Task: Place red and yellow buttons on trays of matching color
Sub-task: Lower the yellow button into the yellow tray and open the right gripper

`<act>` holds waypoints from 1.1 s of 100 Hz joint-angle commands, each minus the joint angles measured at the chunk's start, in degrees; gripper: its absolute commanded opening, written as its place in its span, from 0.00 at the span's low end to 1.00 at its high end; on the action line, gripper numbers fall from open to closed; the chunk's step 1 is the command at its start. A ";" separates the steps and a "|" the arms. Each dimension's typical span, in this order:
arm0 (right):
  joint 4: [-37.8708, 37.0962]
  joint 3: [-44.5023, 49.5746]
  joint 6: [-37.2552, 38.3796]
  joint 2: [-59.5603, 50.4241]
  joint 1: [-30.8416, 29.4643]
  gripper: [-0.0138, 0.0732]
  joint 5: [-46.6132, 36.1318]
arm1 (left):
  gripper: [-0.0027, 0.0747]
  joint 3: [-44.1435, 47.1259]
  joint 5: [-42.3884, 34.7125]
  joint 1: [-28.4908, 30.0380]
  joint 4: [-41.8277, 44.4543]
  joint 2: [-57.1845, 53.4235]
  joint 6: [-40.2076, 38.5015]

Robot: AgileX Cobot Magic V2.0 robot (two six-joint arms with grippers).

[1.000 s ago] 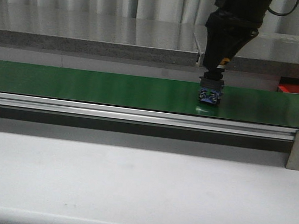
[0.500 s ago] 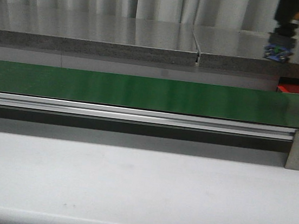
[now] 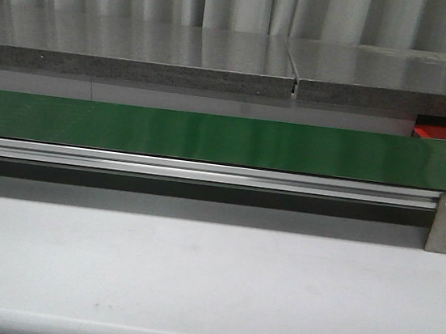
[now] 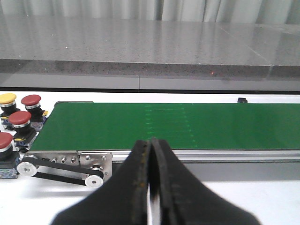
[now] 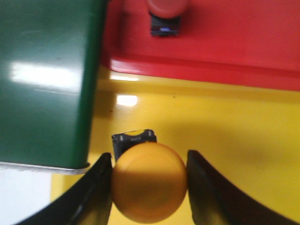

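We read the deciding relation from the right wrist view: the yellow button [image 5: 149, 182] sits directly between the fingers of the right end effector [image 5: 149, 187], and the yellow tray [image 5: 225, 140] lies straight beneath it, filling the view under and around the cap. The fingers [image 5: 101, 187] press on the cap from both sides, so this end effector is pinching the button, its dark base [image 5: 134, 139] showing just beyond the cap. We cannot tell whether the base already touches the tray floor or hangs just above it. The red tray [image 5: 234, 42] lies just beyond the yellow one, carrying a red button [image 5: 167, 9], and the green conveyor belt [image 5: 47, 79] borders both trays on one side. So the right arm is the one placed for the drop, and we judge that the move ahead needs only a short lowering, if any, and a release. The left end effector [image 4: 151, 159] is pressed together and holds nothing; it points across toward the belt [image 4: 187, 124]. Beside the belt's end, near its roller [image 4: 29, 167], wait three more red buttons [image 4: 20, 118] and another yellow one [image 4: 7, 98], nearer the left arm.
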 commanded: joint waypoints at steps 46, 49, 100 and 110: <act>5.05 7.23 0.20 1.80 -1.44 0.24 -16.60 | 0.01 -1.56 -4.64 -0.52 -0.71 0.46 -0.20; 5.12 7.23 0.20 2.23 -1.44 0.24 -16.48 | 0.01 -1.56 -4.64 -0.52 -0.71 0.46 -0.20; 5.48 7.23 0.20 2.14 -1.44 0.80 -14.71 | 0.01 -1.56 -4.64 -0.52 -0.71 0.46 -0.20; 6.20 7.11 0.20 0.65 -1.44 0.81 -14.99 | 0.01 -1.56 -4.64 -0.52 -0.71 0.46 -0.20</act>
